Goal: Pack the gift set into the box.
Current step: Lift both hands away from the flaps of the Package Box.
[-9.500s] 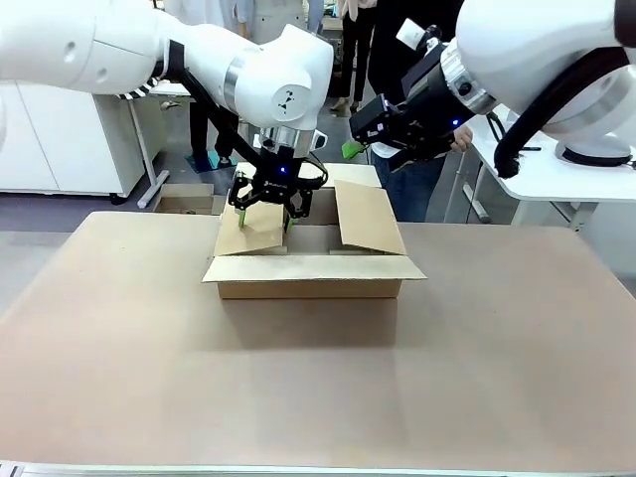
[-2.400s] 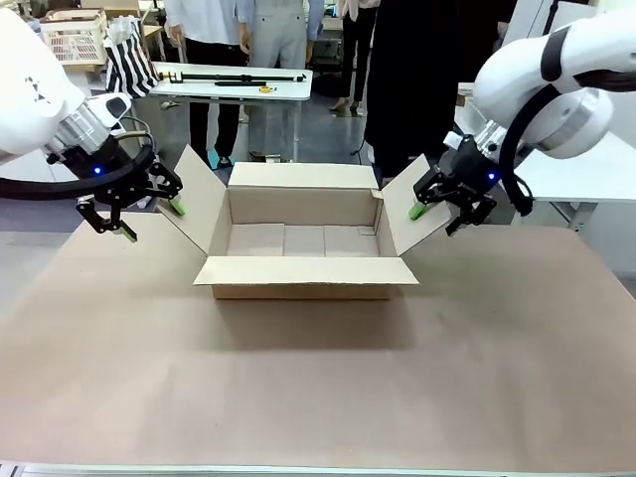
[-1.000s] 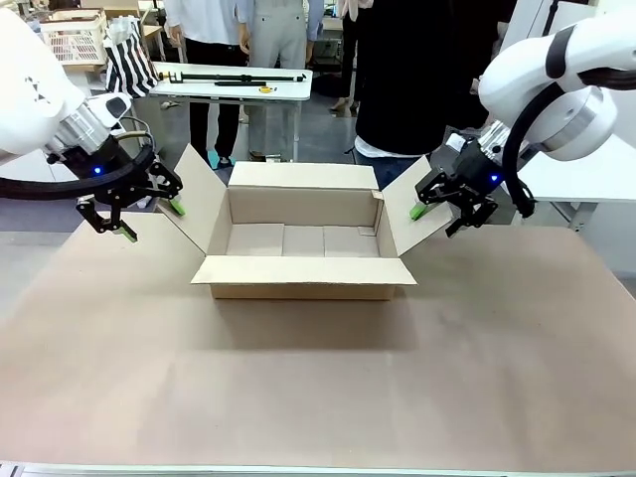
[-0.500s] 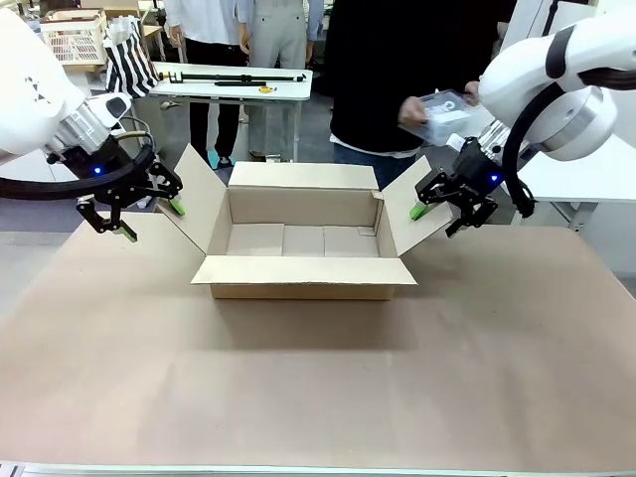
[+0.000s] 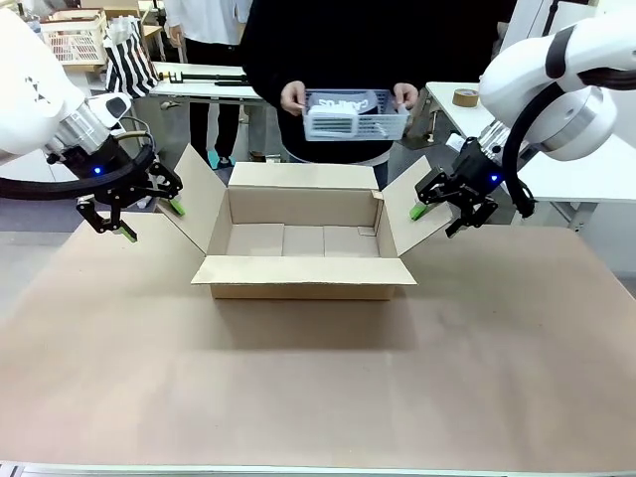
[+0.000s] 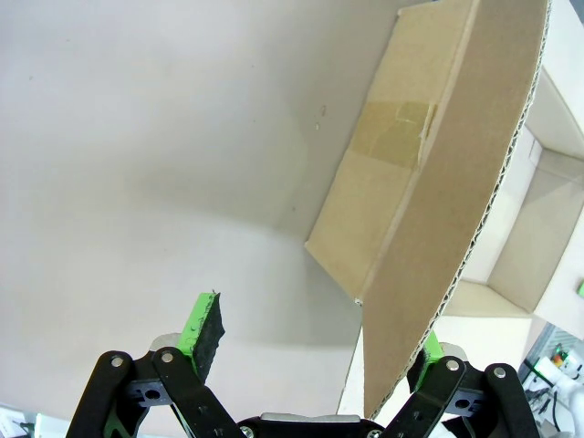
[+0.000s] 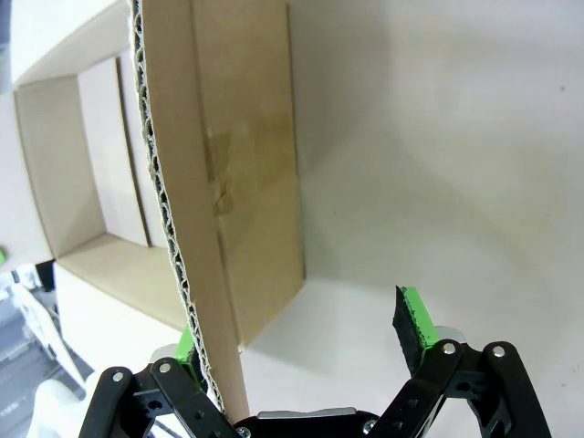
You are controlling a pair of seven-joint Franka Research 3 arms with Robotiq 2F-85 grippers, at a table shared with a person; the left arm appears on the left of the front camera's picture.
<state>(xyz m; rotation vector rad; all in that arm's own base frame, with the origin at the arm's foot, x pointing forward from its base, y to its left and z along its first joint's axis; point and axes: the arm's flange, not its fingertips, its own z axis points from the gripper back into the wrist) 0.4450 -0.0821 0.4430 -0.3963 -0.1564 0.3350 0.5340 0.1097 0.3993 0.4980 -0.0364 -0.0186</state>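
We see the box (image 5: 303,243) sitting on the brown worktop (image 5: 318,388) near its far middle, all four flaps folded outward and its bare cardboard floor showing. Our left pincer (image 5: 154,219) hangs at the box's left side with its fingers spread wide and gripping nothing. In the left wrist view the left flap (image 6: 438,192) rises between the two green pads (image 6: 203,330), its corrugated edge close by the farther pad, though we cannot tell if they touch. Our right pincer (image 5: 437,219) mirrors this at the box's right side, also wide open. In the right wrist view the right flap (image 7: 219,182) stands between its pads (image 7: 411,324), with its edge right against the one on the picture's left. At the far side of the worktop a person in dark clothing holds the gift set (image 5: 355,114), a white slotted tray with items inside. One hand (image 5: 292,97) grips each end of the tray, the other hand (image 5: 405,95) on the picture's right, and the tray hangs in the air above and behind the box's rear flap (image 5: 303,176), clear of both pincers.
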